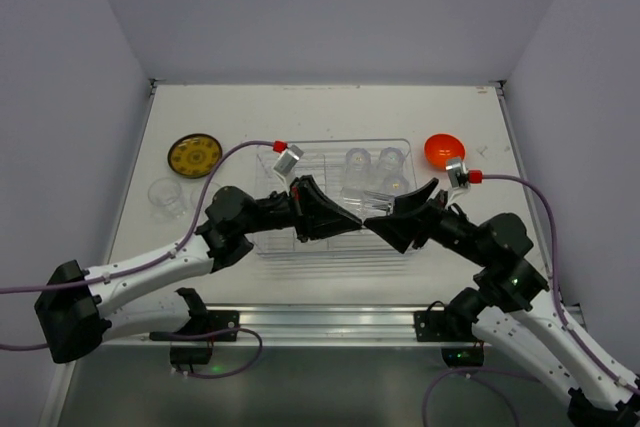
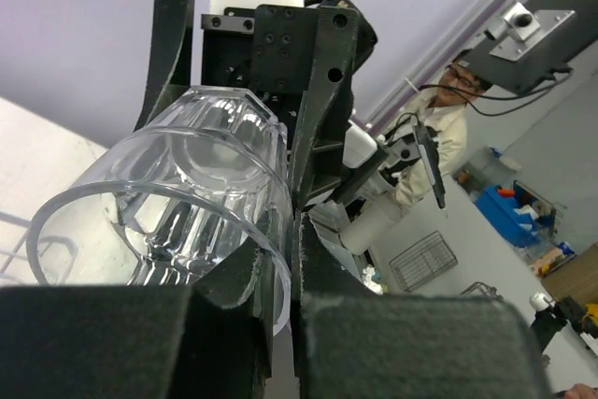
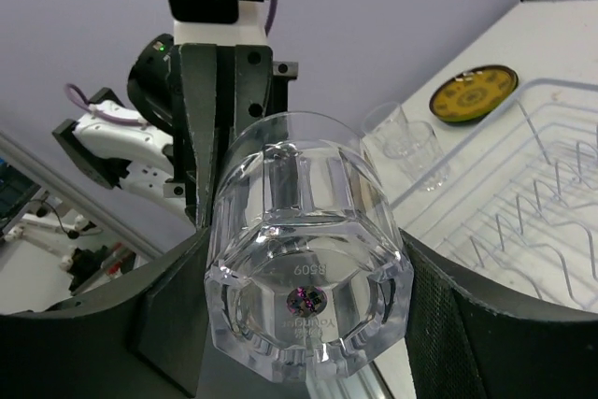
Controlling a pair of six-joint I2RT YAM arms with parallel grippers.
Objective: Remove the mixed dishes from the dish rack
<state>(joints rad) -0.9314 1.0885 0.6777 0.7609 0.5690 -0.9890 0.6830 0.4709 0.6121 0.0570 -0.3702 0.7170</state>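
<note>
A clear glass cup (image 2: 187, 184) hangs in the air over the dish rack (image 1: 300, 247), held between both grippers. My left gripper (image 2: 294, 231) pinches its rim wall, one finger inside and one outside. My right gripper (image 3: 304, 249) clasps the cup body (image 3: 304, 268) from both sides, base toward its camera. In the top view the left gripper (image 1: 345, 219) and right gripper (image 1: 385, 225) meet tip to tip. Three glass cups (image 1: 390, 159) stand in the rack's far part. The orange bowl (image 1: 443, 151) sits right of the rack, the yellow plate (image 1: 194, 155) far left.
Two glass cups (image 1: 165, 195) stand on the table left of the rack, below the plate; they also show in the right wrist view (image 3: 402, 133) beside the plate (image 3: 474, 92). The rack's ribbed wires (image 3: 551, 193) lie below the held cup. Walls close in the table.
</note>
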